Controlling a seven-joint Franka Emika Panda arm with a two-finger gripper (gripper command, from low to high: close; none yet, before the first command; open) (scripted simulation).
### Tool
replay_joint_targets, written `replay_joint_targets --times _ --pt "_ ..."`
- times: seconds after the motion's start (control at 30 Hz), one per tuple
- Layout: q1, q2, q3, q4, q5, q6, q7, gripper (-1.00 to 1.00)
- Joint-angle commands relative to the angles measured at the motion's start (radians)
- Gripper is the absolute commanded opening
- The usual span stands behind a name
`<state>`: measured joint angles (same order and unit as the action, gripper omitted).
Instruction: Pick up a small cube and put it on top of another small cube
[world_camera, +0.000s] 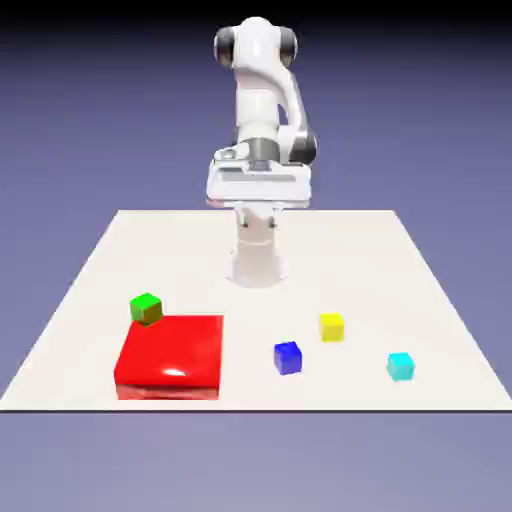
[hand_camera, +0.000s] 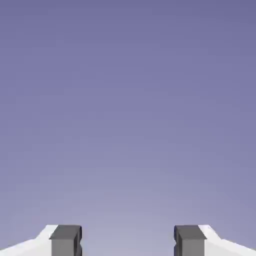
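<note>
The small deep-blue cube (world_camera: 288, 357) rests on the table near the front, right of the middle. Other small cubes lie apart from it: a yellow one (world_camera: 331, 326) just behind it to the right, a cyan one (world_camera: 401, 366) further right, and a green one (world_camera: 146, 308) at the back left corner of the red block. My gripper (world_camera: 257, 188) hangs high above the table's far side, well away from every cube. In the hand view the gripper (hand_camera: 128, 242) is open: its grey fingertips (hand_camera: 65, 240) stand wide apart with only the backdrop between them.
A large flat red block (world_camera: 170, 355) lies at the front left of the white table (world_camera: 400, 260). The robot's base column (world_camera: 257, 262) stands at the far middle. The hand view shows no cube or table.
</note>
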<state>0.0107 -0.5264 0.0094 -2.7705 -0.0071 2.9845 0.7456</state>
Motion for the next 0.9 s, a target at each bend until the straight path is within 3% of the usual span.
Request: replay_joint_targets --times 0.0,0.87 --pt "-0.001 0.036 0.008 0.033 -0.006 -0.044 0.004 0.00" --pt "-0.029 0.977 0.210 0.884 -0.159 -1.174 0.103 0.00"
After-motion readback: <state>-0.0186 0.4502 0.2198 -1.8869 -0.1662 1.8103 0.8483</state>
